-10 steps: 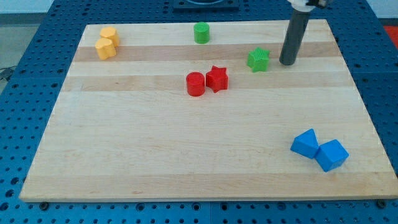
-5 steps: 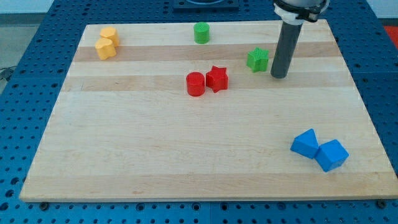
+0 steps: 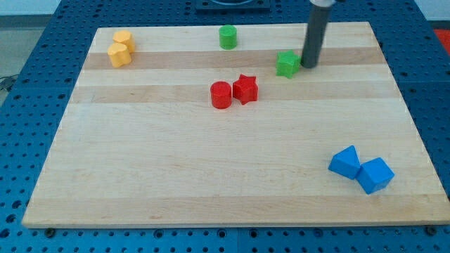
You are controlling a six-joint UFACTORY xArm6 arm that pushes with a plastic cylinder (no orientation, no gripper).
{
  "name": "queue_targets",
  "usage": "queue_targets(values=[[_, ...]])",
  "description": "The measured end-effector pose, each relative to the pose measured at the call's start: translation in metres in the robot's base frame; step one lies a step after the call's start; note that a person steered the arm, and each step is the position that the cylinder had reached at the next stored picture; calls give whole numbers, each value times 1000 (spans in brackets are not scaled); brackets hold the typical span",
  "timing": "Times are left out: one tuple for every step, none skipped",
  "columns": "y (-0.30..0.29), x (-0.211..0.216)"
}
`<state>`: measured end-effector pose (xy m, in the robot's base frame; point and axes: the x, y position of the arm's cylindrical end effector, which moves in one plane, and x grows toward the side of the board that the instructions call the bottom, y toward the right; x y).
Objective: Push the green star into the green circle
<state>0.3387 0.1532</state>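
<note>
The green star point(image 3: 287, 64) serves as the landmark on the wooden counter point(image 3: 211, 176). My tip point(image 3: 308, 66) stands just beside the star on the view's right, touching or nearly touching its edge; the dark rod rises straight up from there out of the view's top. The green circle point(image 3: 227, 37) sits up and to the view's left of the star, well apart, near the counter's top edge. A red star point(image 3: 245, 89) and a red cylinder point(image 3: 221, 95) touch each other below and left of the green star. Two orange blocks point(image 3: 120, 48) lie far left of it. Two blue blocks point(image 3: 361, 169) lie far below it, to the right.
</note>
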Motion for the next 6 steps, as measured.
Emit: queue_targets(values=[[1,26],[-10,27],[-28,22],[-50,13],[-67,2],[-79,-9]])
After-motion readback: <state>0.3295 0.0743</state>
